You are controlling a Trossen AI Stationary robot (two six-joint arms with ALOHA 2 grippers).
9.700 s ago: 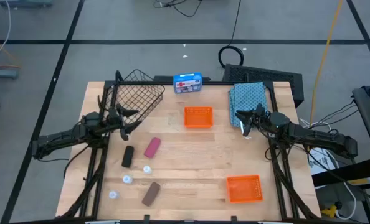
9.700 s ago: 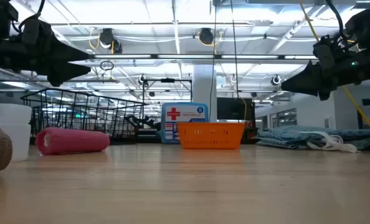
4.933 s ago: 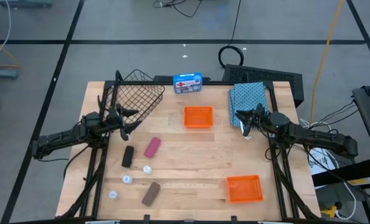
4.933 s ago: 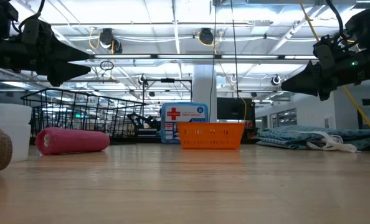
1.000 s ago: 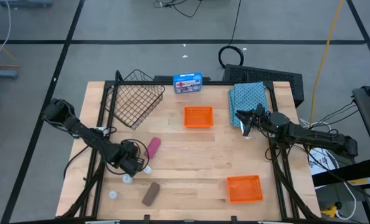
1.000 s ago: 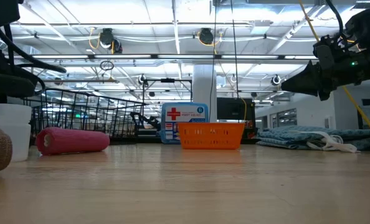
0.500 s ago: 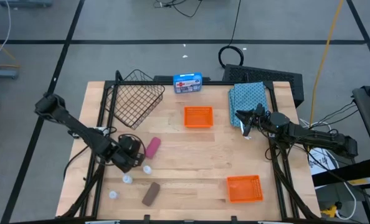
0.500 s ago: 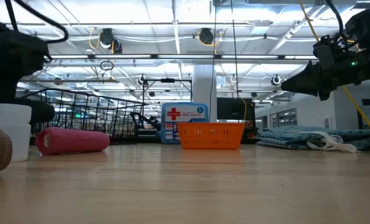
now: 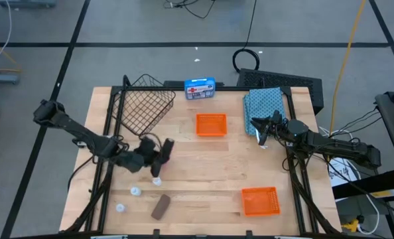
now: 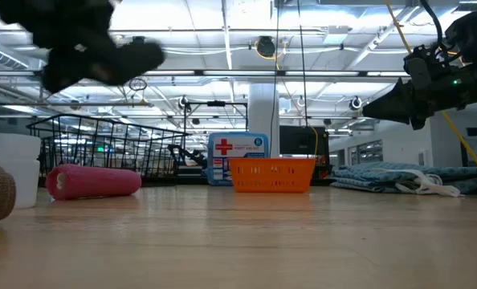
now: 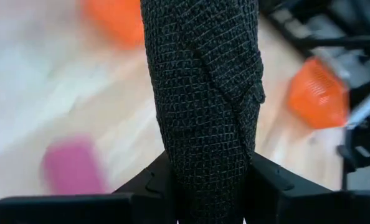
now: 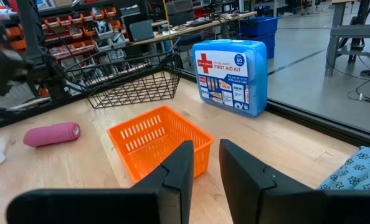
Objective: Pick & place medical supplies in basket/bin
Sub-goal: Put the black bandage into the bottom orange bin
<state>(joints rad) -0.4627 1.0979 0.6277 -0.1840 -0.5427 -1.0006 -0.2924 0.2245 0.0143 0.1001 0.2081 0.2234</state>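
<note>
Black roll clamped upright between the closed fingers of the left gripper, lifted clear of the wooden surface. Just under that gripper lies the pink roll, a white vial close by. Beyond it stands the wire basket. Right gripper hovers with fingers slightly parted and empty beside the teal cloth.
</note>
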